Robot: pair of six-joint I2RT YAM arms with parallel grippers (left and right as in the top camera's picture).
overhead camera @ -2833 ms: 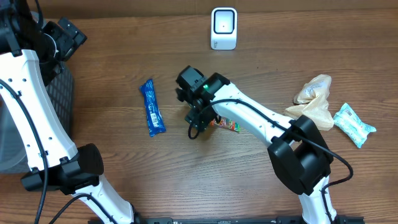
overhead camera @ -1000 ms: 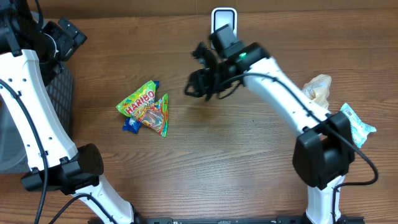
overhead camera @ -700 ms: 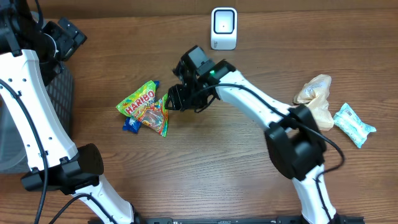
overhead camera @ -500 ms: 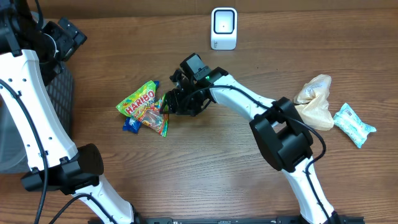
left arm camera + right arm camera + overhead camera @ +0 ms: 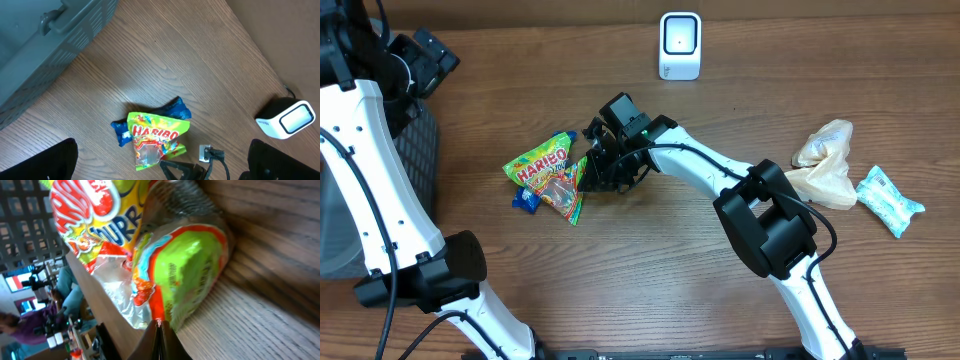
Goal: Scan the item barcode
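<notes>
Swinging away from the scanner (image 5: 680, 45) at the top centre of the overhead frame, my right pincer (image 5: 592, 168) has moved left over mid-table and snapped closed where a moment ago it was half open. The Haribo bag (image 5: 542, 168) has slid a touch to the left with it. That bag lies left of centre, its right edge against my fingertips and well apart from the scanner. As far as the right wrist view shows, I have the thin side seam nipped between the tips and nothing more. My left pincer (image 5: 425, 52) hangs at the upper left, spread fully wide and empty.

A seam is a poor handle, I judge. I should lift slowly and straight up and watch that the bag comes with me instead of slipping out. It should also leave the blue bar (image 5: 523, 199) that pokes out beneath it. No barcode shows on the printed face, so it is probably underneath. I would need to turn that side to the scanner window and hold it steady there.

The overhead and left wrist views both give the route from bag to scanner. The right wrist view gives the closest look at the seam meeting my tips. The left wrist view best shows the bar under the bag, with the grey basket (image 5: 55, 35) at its upper left.
</notes>
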